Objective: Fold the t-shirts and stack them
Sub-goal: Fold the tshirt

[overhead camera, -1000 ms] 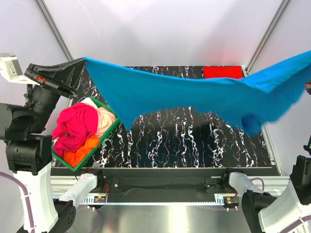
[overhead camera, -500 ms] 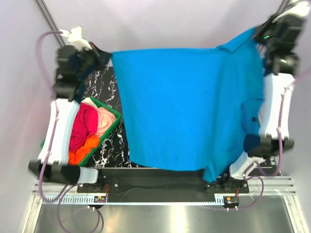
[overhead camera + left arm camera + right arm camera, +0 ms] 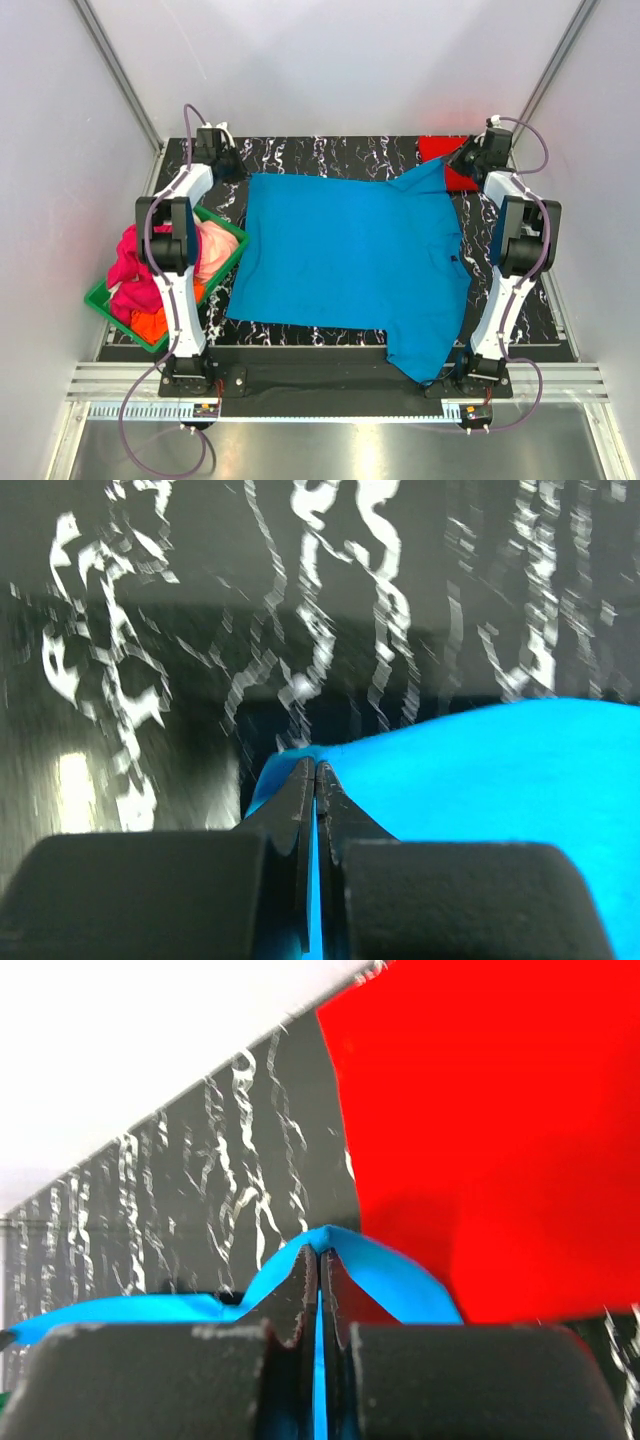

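The bright blue t-shirt [image 3: 350, 260] lies spread over the black marbled table [image 3: 300, 152], its near right corner hanging over the front edge. My left gripper [image 3: 243, 172] is shut on its far left corner; the left wrist view shows blue cloth [image 3: 480, 770] pinched between the fingers [image 3: 290, 800]. My right gripper [image 3: 452, 165] is shut on its far right corner, next to the folded red t-shirt [image 3: 455, 152]. The right wrist view shows blue cloth [image 3: 390, 1270] in the jaws and the red t-shirt [image 3: 500, 1130] just beyond. Magenta-pink [image 3: 130, 270] and orange [image 3: 150, 322] t-shirts lie in the basket.
A green plastic basket [image 3: 230, 255] stands at the table's left edge, beside the blue shirt's left side. Both arms reach far over the table along its left and right sides. White walls and slanted metal posts enclose the back.
Both arms swung the blue t-shirt from hanging in the air out to the far side and laid it flat on the table. Both grippers moved down to the far corners, still gripping.
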`<state>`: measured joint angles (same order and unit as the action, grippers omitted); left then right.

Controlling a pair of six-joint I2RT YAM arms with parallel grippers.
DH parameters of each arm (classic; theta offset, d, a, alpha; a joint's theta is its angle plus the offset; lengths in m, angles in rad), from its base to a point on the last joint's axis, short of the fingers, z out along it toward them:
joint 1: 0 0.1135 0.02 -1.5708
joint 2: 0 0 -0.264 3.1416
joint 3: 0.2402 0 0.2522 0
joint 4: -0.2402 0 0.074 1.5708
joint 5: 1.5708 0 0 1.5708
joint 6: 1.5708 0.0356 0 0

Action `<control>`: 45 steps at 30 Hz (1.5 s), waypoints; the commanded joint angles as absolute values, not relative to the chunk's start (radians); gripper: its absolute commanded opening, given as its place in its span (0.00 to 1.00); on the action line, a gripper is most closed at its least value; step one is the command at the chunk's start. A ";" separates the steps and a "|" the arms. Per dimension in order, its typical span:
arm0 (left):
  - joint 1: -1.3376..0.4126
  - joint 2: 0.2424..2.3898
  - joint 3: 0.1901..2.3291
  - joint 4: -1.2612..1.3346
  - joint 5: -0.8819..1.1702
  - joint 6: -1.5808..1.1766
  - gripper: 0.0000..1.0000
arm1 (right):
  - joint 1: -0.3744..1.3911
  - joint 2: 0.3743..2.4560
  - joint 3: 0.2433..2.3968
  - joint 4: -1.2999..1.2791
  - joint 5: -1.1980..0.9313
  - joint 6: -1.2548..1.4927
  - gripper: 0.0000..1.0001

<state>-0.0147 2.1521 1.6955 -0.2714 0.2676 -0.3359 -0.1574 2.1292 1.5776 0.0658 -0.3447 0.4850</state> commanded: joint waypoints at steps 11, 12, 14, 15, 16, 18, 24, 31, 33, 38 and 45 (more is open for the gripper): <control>0.046 2.223 1.870 -0.218 0.399 -0.347 0.00 | -0.155 2.007 1.580 0.068 -0.260 0.560 0.00; 0.055 2.221 1.873 -0.244 0.411 -0.353 0.00 | -0.156 1.979 1.553 0.067 -0.246 0.575 0.00; 0.066 2.206 1.864 -0.265 0.422 -0.350 0.00 | -0.156 1.896 1.476 0.060 -0.220 0.586 0.00; 0.075 2.201 1.861 -0.284 0.428 -0.347 0.00 | -0.156 1.872 1.453 0.055 -0.215 0.594 0.00; 0.080 2.197 1.859 -0.293 0.431 -0.345 0.00 | -0.156 1.826 1.419 0.037 -0.210 0.594 0.00; 0.089 2.194 1.861 -0.322 0.468 -0.351 0.00 | -0.156 1.786 1.375 0.006 -0.189 0.583 0.00; 0.089 2.155 1.787 -0.342 0.554 -0.373 0.00 | -0.156 1.609 1.204 -0.109 -0.108 0.606 0.00; 0.089 2.026 1.654 -0.399 0.549 -0.350 0.00 | -0.158 1.473 1.072 -0.207 -0.064 0.618 0.00; 0.089 1.996 1.614 -0.420 0.554 -0.345 0.00 | -0.158 1.459 1.060 -0.242 -0.035 0.620 0.00; 0.087 1.962 1.571 -0.486 0.537 -0.322 0.00 | -0.158 1.410 1.023 -0.330 0.041 0.606 0.00; 0.068 1.979 1.554 -0.584 0.466 -0.281 0.00 | -0.158 1.359 0.963 -0.431 0.078 0.618 0.00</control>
<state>0.0769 1.9987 1.5600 -0.5289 0.5053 -0.3202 -0.1570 1.4006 0.9833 -0.3744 0.0216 0.6079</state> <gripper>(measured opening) 0.009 0.012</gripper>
